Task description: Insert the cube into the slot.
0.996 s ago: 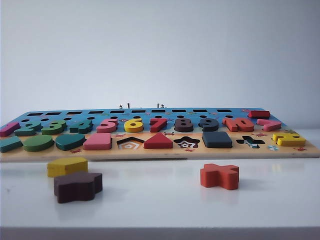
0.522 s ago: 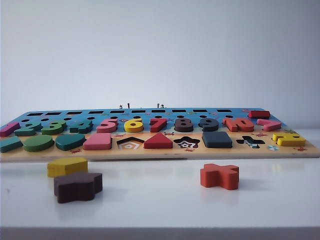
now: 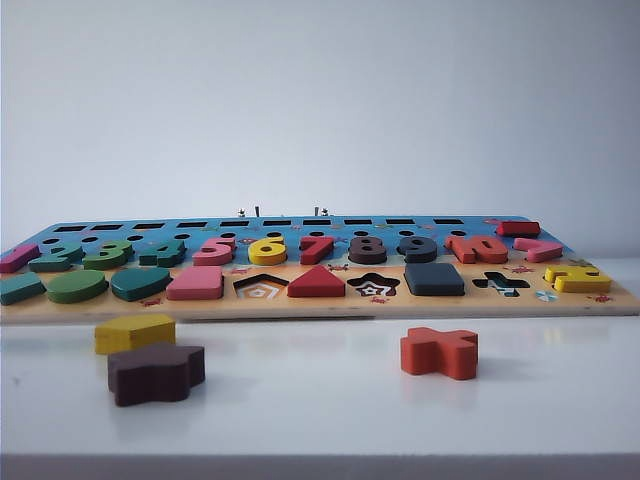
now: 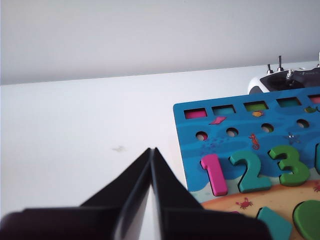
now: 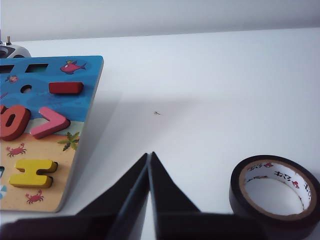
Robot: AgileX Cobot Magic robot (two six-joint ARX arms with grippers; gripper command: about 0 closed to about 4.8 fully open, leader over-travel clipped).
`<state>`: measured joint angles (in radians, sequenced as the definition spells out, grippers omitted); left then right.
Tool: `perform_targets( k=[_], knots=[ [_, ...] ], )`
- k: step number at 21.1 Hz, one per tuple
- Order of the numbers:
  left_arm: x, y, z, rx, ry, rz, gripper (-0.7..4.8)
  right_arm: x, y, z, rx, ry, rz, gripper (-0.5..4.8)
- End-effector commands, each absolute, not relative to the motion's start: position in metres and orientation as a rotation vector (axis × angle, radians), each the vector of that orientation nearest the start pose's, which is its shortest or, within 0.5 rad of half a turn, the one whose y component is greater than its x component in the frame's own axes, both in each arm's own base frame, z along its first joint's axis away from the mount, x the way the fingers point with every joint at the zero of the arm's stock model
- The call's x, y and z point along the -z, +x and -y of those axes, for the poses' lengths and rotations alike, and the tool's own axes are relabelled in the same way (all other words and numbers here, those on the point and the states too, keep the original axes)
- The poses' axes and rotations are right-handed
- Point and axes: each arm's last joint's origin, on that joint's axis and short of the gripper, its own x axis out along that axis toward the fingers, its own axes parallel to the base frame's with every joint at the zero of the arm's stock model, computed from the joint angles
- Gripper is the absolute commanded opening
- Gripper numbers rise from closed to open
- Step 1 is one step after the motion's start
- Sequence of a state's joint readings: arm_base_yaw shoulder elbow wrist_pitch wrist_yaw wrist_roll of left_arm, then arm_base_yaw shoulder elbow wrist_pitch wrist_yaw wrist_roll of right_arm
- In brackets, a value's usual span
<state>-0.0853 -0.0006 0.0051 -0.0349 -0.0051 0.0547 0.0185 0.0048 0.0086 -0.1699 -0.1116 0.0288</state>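
Seeing the flat, dark navy square wooden block [image 3: 434,278] right of centre in the exterior frame, lying in the front row of the colourful wooden puzzle board [image 3: 320,308], between the flower-shaped recess [image 3: 373,286] and the cross-shaped recess [image 3: 500,284]. Judging it already seated in the square slot, since none of that recess's floor is showing around it.

Noting three loose pieces on the white table in front of the board: a yellow pentagon block [image 3: 134,333] and a dark brown flower-shaped block [image 3: 155,373] at lower left, an orange cross block [image 3: 440,352] at lower right.

Finding neither arm in the exterior frame. Finding the left gripper [image 4: 151,150] pinched fully together and empty, hanging over bare table just beside the board edge that carries the numbers one to three. Finding the right gripper [image 5: 150,154] likewise pressed tip to tip with nothing between, over the table between the opposite board edge and a roll of black tape [image 5: 234,190].

Expecting the navy block to be light, stiff and smoothly painted, hence somewhat slippery. Advising, for any re-gripping, pinching across two opposite straight sides rather than the rounded corners, with little wall standing above the board to catch.
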Motion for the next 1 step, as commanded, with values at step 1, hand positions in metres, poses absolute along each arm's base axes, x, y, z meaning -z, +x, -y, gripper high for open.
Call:
perform_targets(
  k=[1],
  knots=[
    [-0.1647, 0.0968, 0.008, 0.08, 0.052, -0.01, 0.17, -0.1492, 0.0957, -0.0051, -0.129, 0.033, -0.172, -0.08]
  ],
)
